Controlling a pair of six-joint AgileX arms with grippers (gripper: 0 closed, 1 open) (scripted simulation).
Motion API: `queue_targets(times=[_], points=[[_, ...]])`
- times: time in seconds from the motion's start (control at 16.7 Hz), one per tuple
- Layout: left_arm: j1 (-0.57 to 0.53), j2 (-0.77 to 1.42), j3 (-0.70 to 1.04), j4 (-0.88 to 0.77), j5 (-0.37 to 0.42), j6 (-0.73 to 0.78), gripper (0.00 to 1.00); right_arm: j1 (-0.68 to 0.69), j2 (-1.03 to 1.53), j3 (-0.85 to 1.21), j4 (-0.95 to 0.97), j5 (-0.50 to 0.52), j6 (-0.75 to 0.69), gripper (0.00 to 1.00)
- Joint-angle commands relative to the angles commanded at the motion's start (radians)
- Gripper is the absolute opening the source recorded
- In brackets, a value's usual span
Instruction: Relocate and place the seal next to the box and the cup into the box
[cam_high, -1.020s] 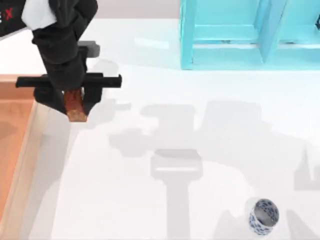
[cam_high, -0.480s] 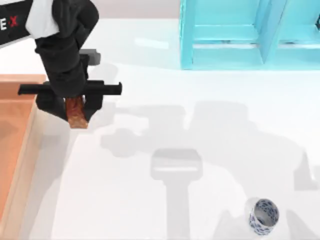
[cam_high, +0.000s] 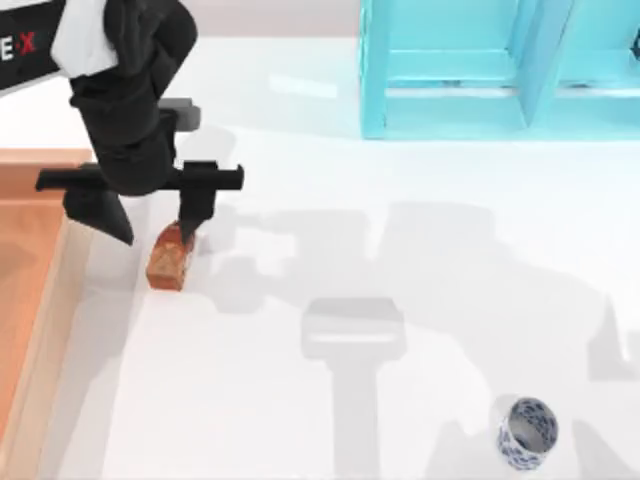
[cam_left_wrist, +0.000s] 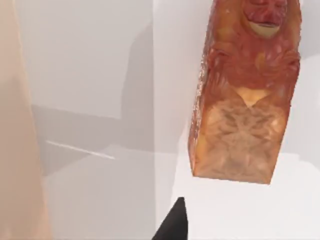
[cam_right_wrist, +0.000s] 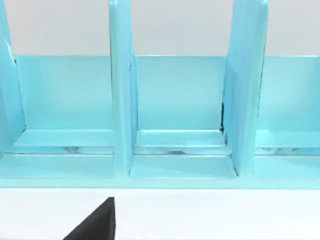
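Left pincer (cam_high: 152, 218) just released, fingers spread; seal (cam_high: 170, 259) now dropped onto counter (cam_high: 400, 300), just right of box (cam_high: 40, 290). Seal step done; cup (cam_high: 527, 433) remains near right.

Your white table (cam_high: 420, 300) carries the box (cam_high: 40, 300), seal (cam_high: 168, 260), cup (cam_high: 527, 432) and turquoise shelf (cam_high: 500, 70).

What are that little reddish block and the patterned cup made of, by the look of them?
The seal looks like carved stone, perhaps soapstone: mottled red-brown veining, softly polished, with a rounded carved top. The cup looks like glazed ceramic or porcelain: white body with a blue painted pattern. Neither material is certain in a rendering.
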Motion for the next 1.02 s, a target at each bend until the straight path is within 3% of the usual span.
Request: queue_targets(times=[0.12, 0.18, 0.72, 1.02], points=[[0.000, 0.000, 0.000, 0.000, 0.000, 0.000, 0.98, 0.000, 0.000, 0.000, 0.000, 0.000, 0.000, 1.00], [0.000, 0.000, 0.000, 0.000, 0.000, 0.000, 1.00, 0.000, 0.000, 0.000, 0.000, 0.000, 0.000, 1.00], [-0.003, 0.000, 0.003, -0.003, 0.000, 0.001, 1.00, 0.000, 0.000, 0.000, 0.000, 0.000, 0.000, 1.00], [-0.006, 0.003, 0.143, -0.148, 0.000, -0.001, 1.00, 0.000, 0.000, 0.000, 0.000, 0.000, 0.000, 1.00]])
